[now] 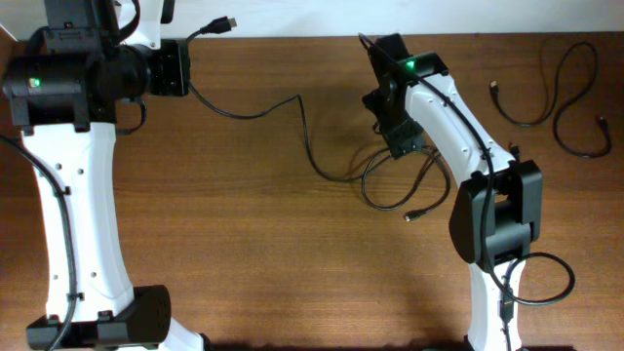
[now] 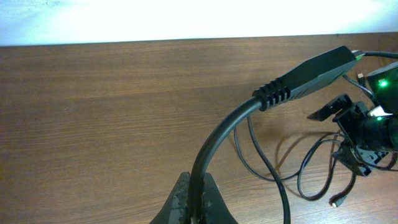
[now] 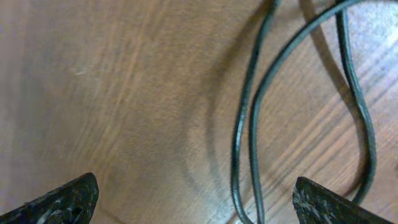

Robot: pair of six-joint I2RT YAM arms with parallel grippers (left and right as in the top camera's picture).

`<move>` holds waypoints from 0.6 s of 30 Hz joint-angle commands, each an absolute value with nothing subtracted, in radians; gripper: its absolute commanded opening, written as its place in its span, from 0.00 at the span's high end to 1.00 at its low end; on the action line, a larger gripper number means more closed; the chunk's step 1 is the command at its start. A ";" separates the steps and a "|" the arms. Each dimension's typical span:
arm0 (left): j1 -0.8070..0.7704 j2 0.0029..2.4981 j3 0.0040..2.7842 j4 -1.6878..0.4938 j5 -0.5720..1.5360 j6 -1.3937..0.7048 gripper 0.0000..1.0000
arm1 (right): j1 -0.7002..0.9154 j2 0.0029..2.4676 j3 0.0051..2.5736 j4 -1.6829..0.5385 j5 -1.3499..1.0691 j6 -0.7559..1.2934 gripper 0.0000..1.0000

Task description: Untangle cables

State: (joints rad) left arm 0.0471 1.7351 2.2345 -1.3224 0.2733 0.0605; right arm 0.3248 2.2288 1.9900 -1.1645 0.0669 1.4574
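My left gripper (image 1: 183,70) is at the far left and is shut on a thin black cable (image 1: 292,102), close behind its plug (image 1: 226,21). In the left wrist view the closed jaws (image 2: 198,200) pinch this cable, and the plug (image 2: 311,71) sticks out beyond them. The cable runs right and down into a loose tangle of loops (image 1: 390,180) at mid-table. My right gripper (image 1: 402,144) hangs over the tangle's top edge. Its fingers (image 3: 196,202) are wide open, and two cable strands (image 3: 249,124) lie on the wood between them.
One winding black cable lies at the far right, with a plug at each end. A small plug (image 1: 414,215) ends the tangle at its lower edge. The arm bases stand at the front left and front right.
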 commanded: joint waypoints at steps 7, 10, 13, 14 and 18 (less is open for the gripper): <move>0.047 1.713 2.239 -1.326 0.281 0.076 1.00 | 0.360 2.232 1.977 -1.300 -0.015 1.643 0.01; 0.047 1.713 2.239 -1.334 0.281 0.076 1.00 | 0.360 2.232 1.959 -1.308 -0.003 1.644 0.01; 0.047 1.713 2.239 -1.339 0.281 0.076 1.00 | 0.360 2.232 1.905 -1.256 0.011 1.643 0.01; 0.047 1.713 2.239 -1.343 0.281 0.076 1.00 | 0.360 2.232 1.905 -1.229 0.012 1.642 0.03; 0.047 1.713 2.239 -1.351 0.281 0.077 1.00 | 0.359 2.232 1.905 -1.132 0.012 1.639 0.30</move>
State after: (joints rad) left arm 0.0471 1.7351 2.2345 -1.3472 0.2733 0.0605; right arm 0.3534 2.2292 1.9118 -1.1492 -0.0010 1.6306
